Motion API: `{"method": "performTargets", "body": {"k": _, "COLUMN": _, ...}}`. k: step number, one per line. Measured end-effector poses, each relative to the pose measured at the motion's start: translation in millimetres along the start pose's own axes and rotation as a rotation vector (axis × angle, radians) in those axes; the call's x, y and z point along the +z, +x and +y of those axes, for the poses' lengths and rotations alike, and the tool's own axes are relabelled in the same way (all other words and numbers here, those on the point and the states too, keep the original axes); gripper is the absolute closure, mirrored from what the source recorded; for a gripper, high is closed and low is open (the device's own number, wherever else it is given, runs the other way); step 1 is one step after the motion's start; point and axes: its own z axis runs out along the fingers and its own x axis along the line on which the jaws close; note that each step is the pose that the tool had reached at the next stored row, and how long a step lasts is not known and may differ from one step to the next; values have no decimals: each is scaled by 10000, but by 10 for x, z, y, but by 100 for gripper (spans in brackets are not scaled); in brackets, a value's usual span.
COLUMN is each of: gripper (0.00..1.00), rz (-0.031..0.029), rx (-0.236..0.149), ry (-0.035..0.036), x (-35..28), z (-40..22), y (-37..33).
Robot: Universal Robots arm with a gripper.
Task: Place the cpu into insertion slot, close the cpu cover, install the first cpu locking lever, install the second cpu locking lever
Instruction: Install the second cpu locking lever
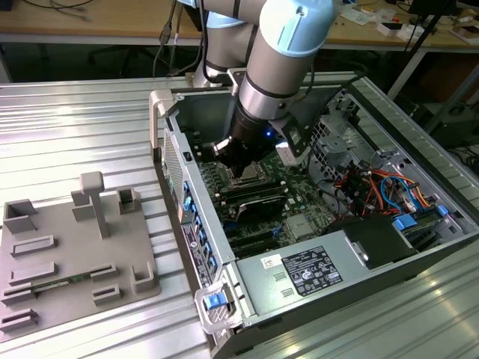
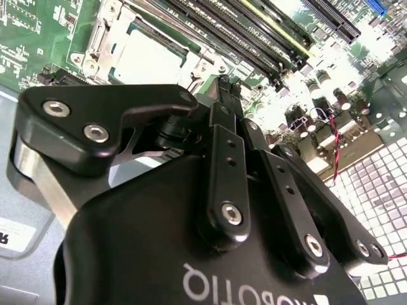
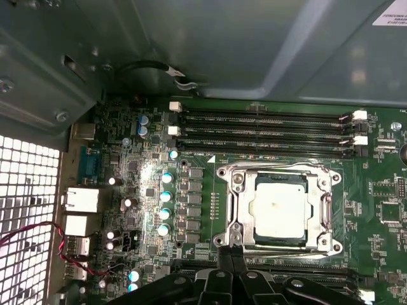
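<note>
My gripper [image 1: 241, 166] hangs low inside the open case [image 1: 419, 149], just above the green board [image 3: 381, 210]. In both wrist views my black fingers [image 2: 224, 101] meet at their tips with no gap and nothing between them, so my jaws are together and empty. Those tips sit right at the edge of the slot [image 3: 232, 210], at the side away from the four memory slots [image 3: 267, 130] that run along its far edge.

The cpu [image 3: 280, 206] lies flat in the slot. Its top is a pale, dull silver square with rounded corners and a faint mark near the middle. In the second wrist view the cpu [image 2: 149, 57] glares almost white under the light.

The cover [image 3: 324, 210] is down around the chip: a shiny metal frame, its big square window letting the cpu top show through. A screw sits at each corner of the surrounding bracket. Whether the two levers are latched I cannot tell.

In the exterior view a grey tray [image 1: 75, 254] of moulded holders rests on the ribbed metal table [image 1: 75, 127], at the exterior view's left of the case.
</note>
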Motion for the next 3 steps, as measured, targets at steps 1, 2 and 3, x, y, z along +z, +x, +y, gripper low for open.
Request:
{"method": "performTargets", "body": {"k": 1, "gripper": 89, "rz": 0, "rx": 0, "ry": 2, "x": 0, "z": 0, "y": 0}}
{"method": "performTargets", "body": {"k": 2, "gripper": 89, "rz": 0, "rx": -1, "ry": 4, "x": 0, "z": 0, "y": 0}}
{"method": "performTargets", "body": {"k": 3, "gripper": 89, "rz": 0, "rx": -1, "ry": 4, "x": 0, "z": 0, "y": 0}}
